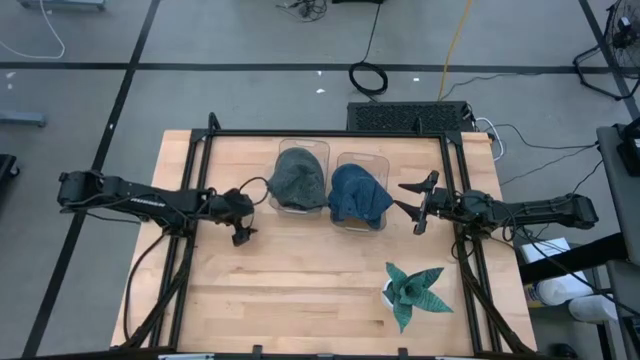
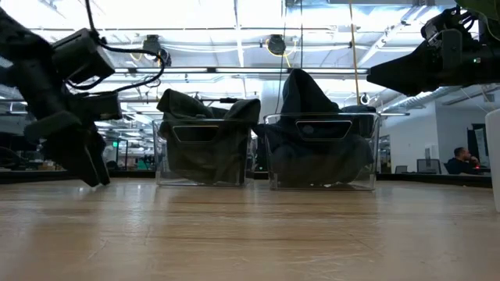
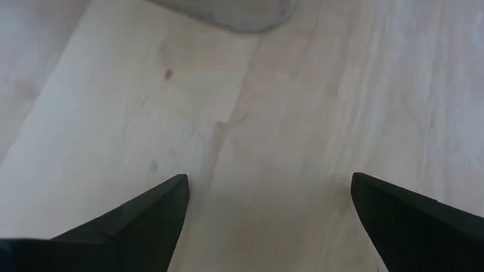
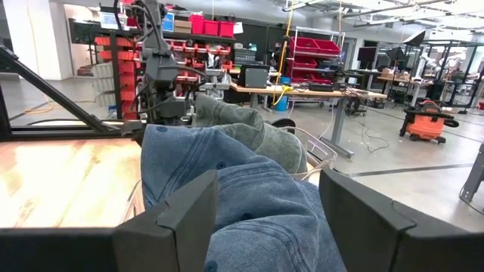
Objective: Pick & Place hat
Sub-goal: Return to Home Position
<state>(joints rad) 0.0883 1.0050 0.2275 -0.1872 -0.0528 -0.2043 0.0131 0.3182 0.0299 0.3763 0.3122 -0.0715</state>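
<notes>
From table height, the clear walls of the left bin [image 2: 162, 156] and the right bin [image 2: 373, 148] dim the lower halves of the grey cap [image 2: 195, 105] and the blue cap [image 2: 305, 94] inside them. A pale pot [image 2: 494, 156] is cut off at the frame's right edge. Just beside it, a seated person [image 2: 462, 160] is too small to make out. The left wrist view catches only a grey corner [image 3: 227, 11] of something I can't identify.

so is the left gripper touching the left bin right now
Apart. The high view shows a strip of bare table between the left gripper and the left bin. The low view shows the same gap.
</notes>
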